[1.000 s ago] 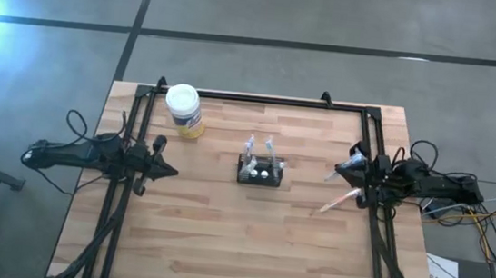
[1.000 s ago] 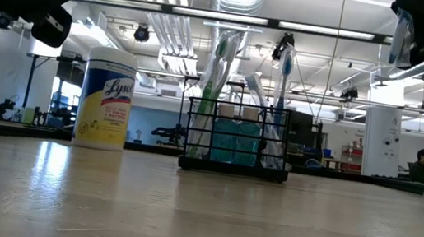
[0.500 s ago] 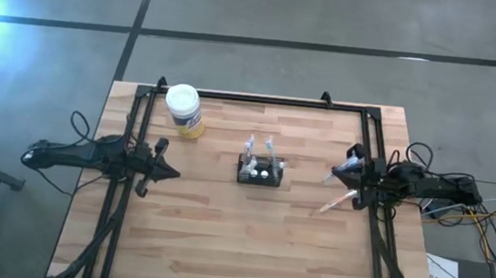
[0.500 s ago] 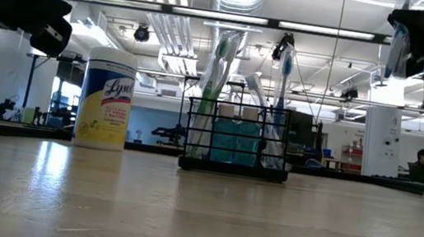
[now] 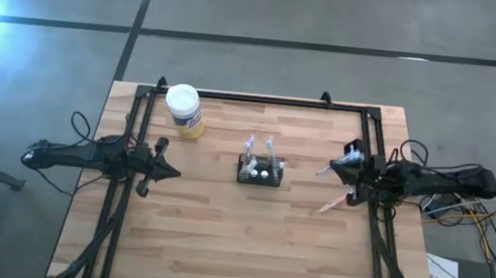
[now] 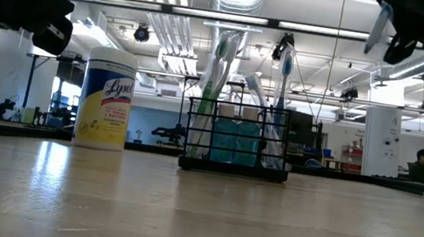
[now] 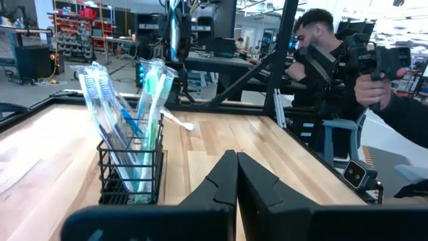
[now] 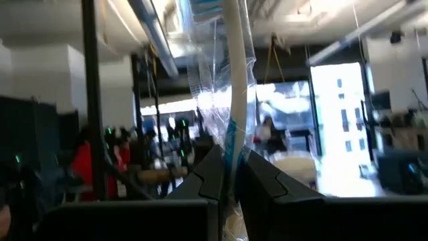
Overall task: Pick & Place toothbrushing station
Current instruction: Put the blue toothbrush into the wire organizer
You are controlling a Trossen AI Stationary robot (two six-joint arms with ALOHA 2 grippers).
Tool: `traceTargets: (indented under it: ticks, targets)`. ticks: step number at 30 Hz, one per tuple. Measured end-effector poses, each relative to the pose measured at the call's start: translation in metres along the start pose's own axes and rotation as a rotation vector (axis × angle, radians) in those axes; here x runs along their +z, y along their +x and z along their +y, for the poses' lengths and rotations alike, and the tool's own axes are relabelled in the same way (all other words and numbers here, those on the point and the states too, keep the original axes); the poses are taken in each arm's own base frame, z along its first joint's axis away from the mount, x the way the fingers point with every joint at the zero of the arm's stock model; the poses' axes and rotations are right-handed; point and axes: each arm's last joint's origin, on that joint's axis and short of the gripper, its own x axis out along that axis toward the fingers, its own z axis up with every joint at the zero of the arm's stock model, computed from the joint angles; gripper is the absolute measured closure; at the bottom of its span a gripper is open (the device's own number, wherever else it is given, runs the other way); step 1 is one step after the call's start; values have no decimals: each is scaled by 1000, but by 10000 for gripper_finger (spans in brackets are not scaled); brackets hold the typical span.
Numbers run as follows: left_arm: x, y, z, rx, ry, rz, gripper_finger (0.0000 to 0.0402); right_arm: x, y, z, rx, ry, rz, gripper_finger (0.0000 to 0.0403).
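Beside the toothbrushing station (image 5: 260, 170): wipes jar (image 5: 183, 111), loose wrapped toothbrush (image 5: 337, 201).

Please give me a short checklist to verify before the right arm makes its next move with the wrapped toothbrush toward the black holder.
1. Right gripper shut on the plastic-wrapped white toothbrush: ok.
2. Black wire toothbrush holder upright on the wooden table: ok.
3. Free slot in the holder among the standing toothbrushes: cannot tell.
4. Left gripper shut, empty, waiting at the table's left side: ok.
5. Loose toothbrush on the table, clear of the path: ok.
6. White-lidded yellow wipes canister away from the holder: ok.
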Motion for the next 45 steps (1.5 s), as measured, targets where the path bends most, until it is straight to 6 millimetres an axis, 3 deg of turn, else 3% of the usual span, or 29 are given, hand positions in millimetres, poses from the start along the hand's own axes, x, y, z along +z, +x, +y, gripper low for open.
traceTargets:
  ticks: [4, 13, 21, 25, 30, 39, 45]
  targets:
    - [0, 0, 0, 0, 0, 0, 396, 4, 13, 4, 60, -13, -67, 381]
    - [0, 0, 0, 0, -1, 1, 393, -4, 68, 14, 137, -63, 113, 381]
    - [0, 0, 0, 0, -2, 1, 391, -30, 109, 26, 207, -57, 256, 381]
    - [0, 0, 0, 0, -3, 1, 387, -49, 115, 26, 200, -62, 329, 381]
    - [0, 0, 0, -2, -4, 2, 397, -61, 117, 20, 45, -122, 322, 381]
    - [0, 0, 0, -5, -1, 2, 387, -70, 117, 10, -193, -258, 329, 381]
    - [0, 0, 0, -6, -4, 2, 397, -73, 116, -4, -253, -307, 346, 381]
